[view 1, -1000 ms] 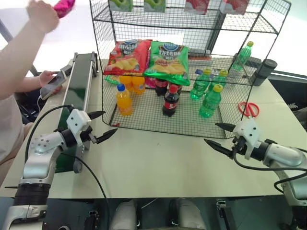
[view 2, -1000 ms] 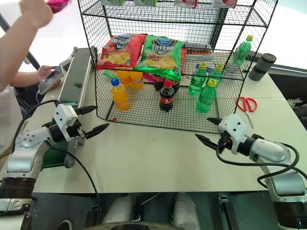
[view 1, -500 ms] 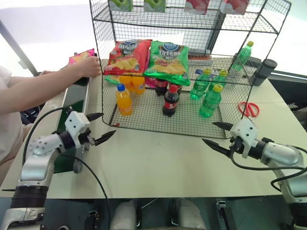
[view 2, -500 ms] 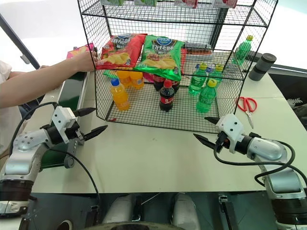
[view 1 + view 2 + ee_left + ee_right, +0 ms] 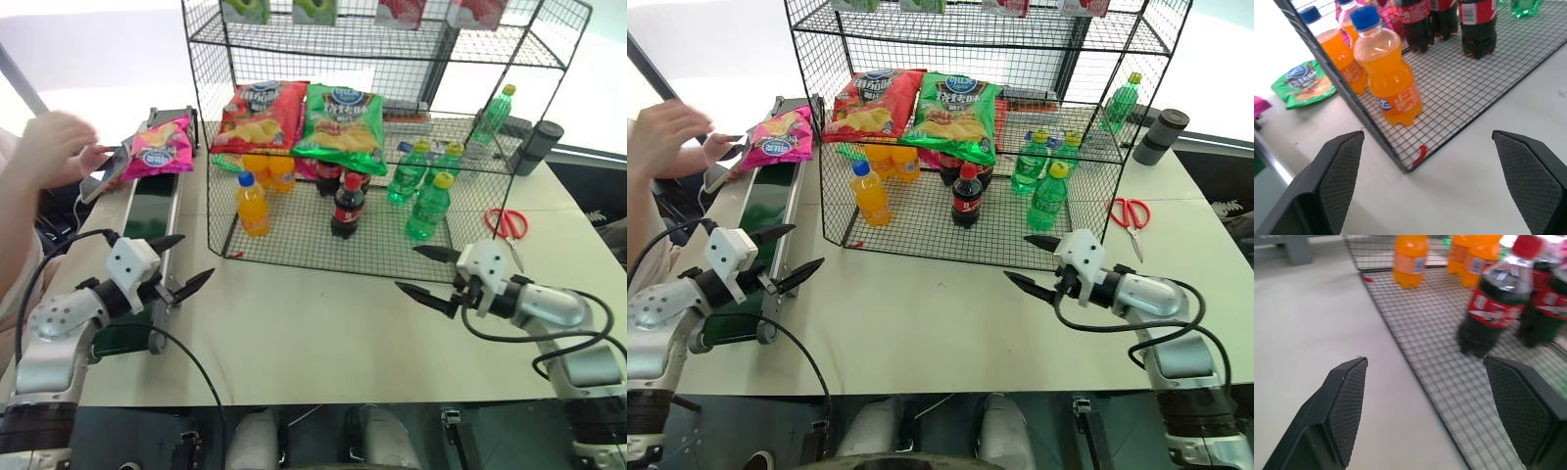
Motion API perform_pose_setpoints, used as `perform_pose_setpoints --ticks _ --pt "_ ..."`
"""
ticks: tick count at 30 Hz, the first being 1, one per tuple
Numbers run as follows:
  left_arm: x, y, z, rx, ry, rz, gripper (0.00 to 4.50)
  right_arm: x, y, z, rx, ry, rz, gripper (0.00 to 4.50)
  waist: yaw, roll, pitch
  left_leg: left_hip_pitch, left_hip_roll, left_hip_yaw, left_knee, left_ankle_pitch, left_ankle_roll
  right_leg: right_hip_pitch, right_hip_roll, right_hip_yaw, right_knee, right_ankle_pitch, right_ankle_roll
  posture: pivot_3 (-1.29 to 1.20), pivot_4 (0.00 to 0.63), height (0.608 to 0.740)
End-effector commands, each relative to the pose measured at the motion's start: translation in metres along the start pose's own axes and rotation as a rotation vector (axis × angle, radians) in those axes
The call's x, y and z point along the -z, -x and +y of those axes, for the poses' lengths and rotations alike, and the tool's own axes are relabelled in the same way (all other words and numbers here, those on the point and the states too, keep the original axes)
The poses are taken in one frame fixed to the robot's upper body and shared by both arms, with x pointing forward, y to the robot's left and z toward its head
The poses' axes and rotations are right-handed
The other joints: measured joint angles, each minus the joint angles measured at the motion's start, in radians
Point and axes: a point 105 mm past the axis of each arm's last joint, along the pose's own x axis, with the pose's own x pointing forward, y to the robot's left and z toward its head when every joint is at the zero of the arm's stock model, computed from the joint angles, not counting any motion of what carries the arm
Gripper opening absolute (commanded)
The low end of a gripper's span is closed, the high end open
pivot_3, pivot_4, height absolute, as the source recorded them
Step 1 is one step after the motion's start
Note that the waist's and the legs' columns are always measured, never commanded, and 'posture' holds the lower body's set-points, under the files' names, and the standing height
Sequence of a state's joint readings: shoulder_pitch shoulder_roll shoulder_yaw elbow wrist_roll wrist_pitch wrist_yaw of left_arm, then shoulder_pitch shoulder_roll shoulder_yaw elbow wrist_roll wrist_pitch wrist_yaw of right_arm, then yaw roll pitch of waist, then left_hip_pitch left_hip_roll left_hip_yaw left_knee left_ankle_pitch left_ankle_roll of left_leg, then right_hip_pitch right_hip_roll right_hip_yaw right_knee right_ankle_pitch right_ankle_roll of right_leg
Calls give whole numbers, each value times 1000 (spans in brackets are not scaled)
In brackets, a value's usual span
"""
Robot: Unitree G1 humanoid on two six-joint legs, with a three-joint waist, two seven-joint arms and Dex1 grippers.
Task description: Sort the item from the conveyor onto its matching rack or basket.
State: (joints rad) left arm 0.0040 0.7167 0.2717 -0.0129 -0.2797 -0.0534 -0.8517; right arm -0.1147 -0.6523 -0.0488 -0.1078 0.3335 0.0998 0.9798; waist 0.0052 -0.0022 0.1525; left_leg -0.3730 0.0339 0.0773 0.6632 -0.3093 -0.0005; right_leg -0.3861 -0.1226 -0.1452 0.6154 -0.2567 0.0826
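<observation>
Magenta-pink crisp bag point(image 5: 163, 147) lay flat, face up, across far end of conveyor point(image 5: 147, 217), blue round logo and yellow chips showing. Conveyor: dark green belt, grey side rails, along left edge of tabletop. Black wire rack point(image 5: 392, 39) stood just beside it, several tiers, upright.

Orange soda bottle point(image 5: 1388, 73) upright on rack point(image 5: 1459, 93) floor, cola bottles point(image 5: 1476, 24) to its right.

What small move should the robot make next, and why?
Probably draw the left hand back to the left, over the near end of the conveyor. The bag lies at the belt's far end, that hand is open, empty and nearer than the right hand.
</observation>
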Motion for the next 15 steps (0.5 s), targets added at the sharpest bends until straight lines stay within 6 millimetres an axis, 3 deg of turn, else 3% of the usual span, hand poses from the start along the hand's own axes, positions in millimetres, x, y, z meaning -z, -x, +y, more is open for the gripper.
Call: perform_pose_setpoints --ticks 1,3,9,15 --pt "-6 22 17 -107 -147 57 4500 -17 -15 11 -76 -21 -88 3936 0 0 0 0 0 0 0 0 0 -1 0 0 0 0 0 0 150 740" --pt "-6 33 26 -175 -191 91 4500 -27 -23 16 -119 -66 -145 4479 0 0 0 0 0 0 0 0 0 -1 0 1 1 0 0 0 150 740" --pt "2 71 50 -382 -364 248 4500 -48 -40 40 -315 -189 -246 4492 5 -1 0 0 1 1 0 0 0 -2 0 1 0 1 -2 0 150 740" --pt "14 90 49 -427 -494 358 4500 -61 -46 42 -397 -205 -301 4492 8 -2 -1 -1 1 1 0 -1 1 -5 -2 1 -1 1 -2 0 150 740"
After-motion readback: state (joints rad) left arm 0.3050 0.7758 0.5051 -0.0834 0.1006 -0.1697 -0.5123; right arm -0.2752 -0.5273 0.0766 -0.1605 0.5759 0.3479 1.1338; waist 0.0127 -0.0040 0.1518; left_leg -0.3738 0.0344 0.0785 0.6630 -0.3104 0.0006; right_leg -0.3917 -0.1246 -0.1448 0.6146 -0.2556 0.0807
